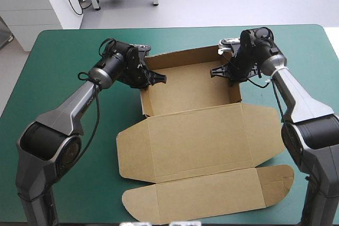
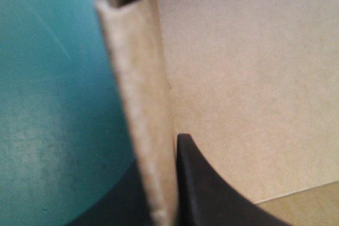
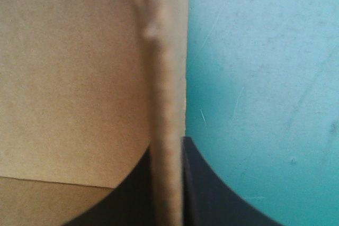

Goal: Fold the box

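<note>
At the box's (image 1: 201,141) side walls, left gripper (image 1: 160,78) and right gripper (image 1: 215,71) each clamp the board.

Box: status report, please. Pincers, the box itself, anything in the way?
Left pincer shut on the box, left wall; right pincer shut on its right wall. Open tray, lid flat toward the robot. Nothing in the way.

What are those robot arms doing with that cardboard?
Two robot arms are folding a brown box on the teal-green table. The left hand pinches the tray's left wall, the right hand its right wall. The walls stand up; the lid lies flat, open, nearer the robot.
</note>
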### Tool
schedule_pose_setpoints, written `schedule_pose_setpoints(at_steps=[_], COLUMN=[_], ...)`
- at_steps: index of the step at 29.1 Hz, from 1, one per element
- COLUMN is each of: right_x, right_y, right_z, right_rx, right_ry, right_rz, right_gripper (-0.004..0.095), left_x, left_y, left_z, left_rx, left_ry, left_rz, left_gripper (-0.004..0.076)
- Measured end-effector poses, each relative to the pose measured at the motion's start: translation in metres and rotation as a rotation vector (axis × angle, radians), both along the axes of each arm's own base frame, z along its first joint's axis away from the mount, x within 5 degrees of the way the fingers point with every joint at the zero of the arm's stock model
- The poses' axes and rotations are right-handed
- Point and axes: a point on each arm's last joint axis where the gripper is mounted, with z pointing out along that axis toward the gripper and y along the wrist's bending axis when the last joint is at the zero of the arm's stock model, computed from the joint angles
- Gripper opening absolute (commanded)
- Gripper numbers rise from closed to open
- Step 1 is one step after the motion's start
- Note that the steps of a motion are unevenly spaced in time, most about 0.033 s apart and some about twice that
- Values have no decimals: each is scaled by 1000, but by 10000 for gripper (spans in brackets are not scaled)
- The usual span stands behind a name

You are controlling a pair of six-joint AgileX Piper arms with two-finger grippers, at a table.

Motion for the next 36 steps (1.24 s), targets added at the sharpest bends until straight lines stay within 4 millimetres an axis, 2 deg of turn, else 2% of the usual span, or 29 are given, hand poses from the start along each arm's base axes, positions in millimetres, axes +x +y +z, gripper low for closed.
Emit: schedule_pose_setpoints(at_steps=[8,13,24,26,28,30,33,34,35,36], right_x=[0,-5,-8,-8,-8,-8,-9,-10,-11,-12], right_y=[0,1,1,1,1,2,3,5,6,7], right_z=[-5,-24,-25,-25,-24,-24,-24,-25,-25,-25], right_rx=[-9,0,13,14,13,12,23,27,29,35], right_ry=[13,63,61,61,60,59,60,70,77,83], right_rz=[12,10,7,9,12,22,32,38,41,46], right_gripper=[-2,-2,-1,0,22,91,275,360,539,591], left_x=[2,0,1,1,1,1,0,0,0,-1], left_y=[0,0,0,0,0,0,2,3,3,4], left_z=[-1,-2,-4,-4,-4,-5,-10,-12,-14,-18], left_rx=[11,42,58,59,60,69,103,118,131,149], left_ry=[4,7,8,9,8,10,28,38,51,69], left_rz=[-1,-13,-22,-25,-29,-46,-75,-81,-85,-90], left_gripper=[-8,-8,-3,20,79,167,303,337,393,405])
